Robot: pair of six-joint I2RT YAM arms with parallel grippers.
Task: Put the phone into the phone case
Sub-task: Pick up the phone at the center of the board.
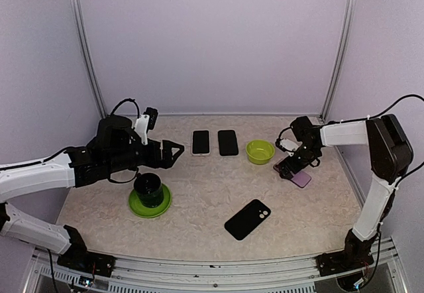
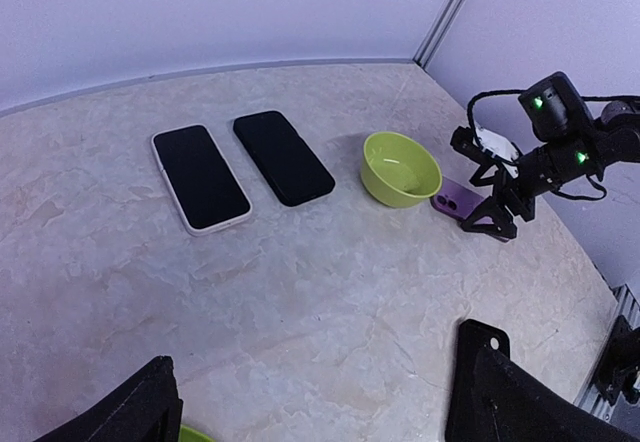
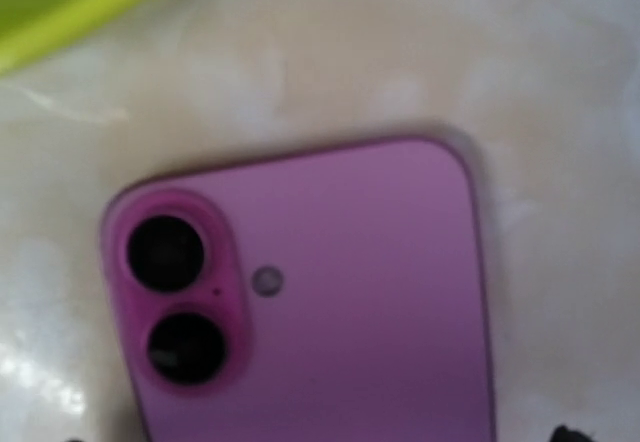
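Observation:
A purple phone (image 3: 350,292) lies back up on the table at the right, its two camera lenses showing; it also appears in the overhead view (image 1: 301,178) and in the left wrist view (image 2: 452,198). My right gripper (image 1: 293,167) hovers low over it, open, with a finger on either side and not touching. A black phone case (image 1: 247,219) with a camera cutout lies near the front centre. My left gripper (image 1: 173,152) is open over the left middle of the table, holding nothing, and its dark fingers (image 2: 510,392) frame bare tabletop.
Two dark-screened phones lie side by side at the back, one white-edged (image 1: 201,142), one black (image 1: 228,142). A lime bowl (image 1: 260,151) stands just left of the purple phone. A dark cup (image 1: 148,188) sits on a green plate (image 1: 136,206) below the left arm.

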